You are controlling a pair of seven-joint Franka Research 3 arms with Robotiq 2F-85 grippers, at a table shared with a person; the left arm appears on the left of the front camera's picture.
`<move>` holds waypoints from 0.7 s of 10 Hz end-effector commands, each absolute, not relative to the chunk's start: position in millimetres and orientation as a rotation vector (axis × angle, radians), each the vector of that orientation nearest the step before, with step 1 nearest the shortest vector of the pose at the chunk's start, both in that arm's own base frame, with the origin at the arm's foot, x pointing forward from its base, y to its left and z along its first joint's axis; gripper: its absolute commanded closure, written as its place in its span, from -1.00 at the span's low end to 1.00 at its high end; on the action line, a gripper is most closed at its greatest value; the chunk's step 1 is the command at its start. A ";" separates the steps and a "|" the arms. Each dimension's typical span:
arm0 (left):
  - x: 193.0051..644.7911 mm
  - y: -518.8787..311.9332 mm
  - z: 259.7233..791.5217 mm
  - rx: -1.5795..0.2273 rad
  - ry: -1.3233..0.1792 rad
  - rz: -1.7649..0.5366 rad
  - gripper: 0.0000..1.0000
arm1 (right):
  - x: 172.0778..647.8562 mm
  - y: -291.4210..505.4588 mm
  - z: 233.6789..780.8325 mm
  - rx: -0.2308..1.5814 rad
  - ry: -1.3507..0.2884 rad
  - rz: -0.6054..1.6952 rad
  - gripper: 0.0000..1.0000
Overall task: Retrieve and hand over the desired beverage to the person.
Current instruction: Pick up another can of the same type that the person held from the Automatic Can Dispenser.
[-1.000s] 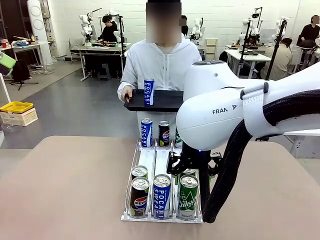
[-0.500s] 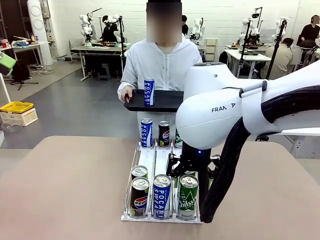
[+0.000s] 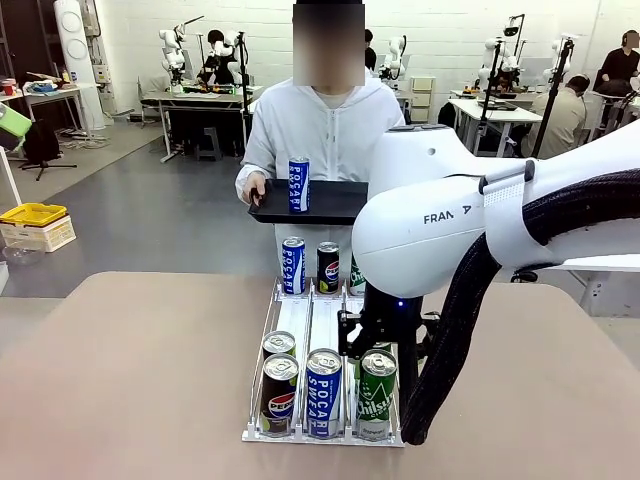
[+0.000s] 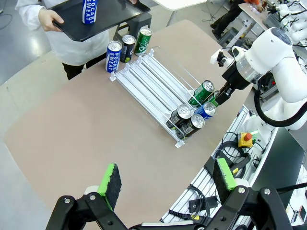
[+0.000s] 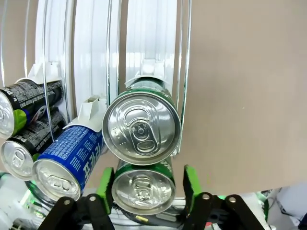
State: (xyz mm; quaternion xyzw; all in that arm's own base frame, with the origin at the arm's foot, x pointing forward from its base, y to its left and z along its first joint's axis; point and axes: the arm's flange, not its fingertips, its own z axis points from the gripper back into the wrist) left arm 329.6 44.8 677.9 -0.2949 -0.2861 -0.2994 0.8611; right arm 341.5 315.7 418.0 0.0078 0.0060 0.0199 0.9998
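A clear three-lane rack holds drink cans. My right gripper reaches straight down into its right lane. In the right wrist view its green pads stand on both sides of the front green can, and the right gripper is still closing on that can. A second green can stands just behind it. The person in a white hooded jacket holds a black tray carrying a blue Pocari Sweat can. My left gripper hangs open high above the table, holding nothing.
At the rack's near end stand a Pocari can and two Pepsi cans. At its far end are a Pocari can, a Pepsi can and a partly hidden green can. Bare brown table lies on both sides.
The right gripper's fingers have drawn in from wide open toward the front green can. The arm has settled slightly lower. The left arm, the person and the tray are unchanged.
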 end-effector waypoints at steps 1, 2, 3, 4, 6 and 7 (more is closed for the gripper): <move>329.3 45.7 677.7 -0.620 -0.609 -0.639 -1.00 | 343.1 315.0 414.2 0.013 -0.002 0.062 1.00; 329.3 45.7 677.7 -0.620 -0.609 -0.639 -1.00 | 343.2 315.0 413.7 0.016 0.001 0.064 1.00; 329.3 45.7 677.7 -0.620 -0.609 -0.639 -1.00 | 343.2 315.4 413.2 0.016 0.002 0.068 0.72; 329.3 45.7 677.7 -0.620 -0.609 -0.639 -1.00 | 343.1 315.7 412.9 0.015 0.006 0.070 0.94; 329.3 45.7 677.7 -0.620 -0.609 -0.639 -1.00 | 343.1 316.3 414.4 0.013 0.022 0.062 1.00; 329.3 45.7 677.7 -0.620 -0.609 -0.639 -1.00 | 339.6 320.2 426.2 -0.028 0.053 0.026 1.00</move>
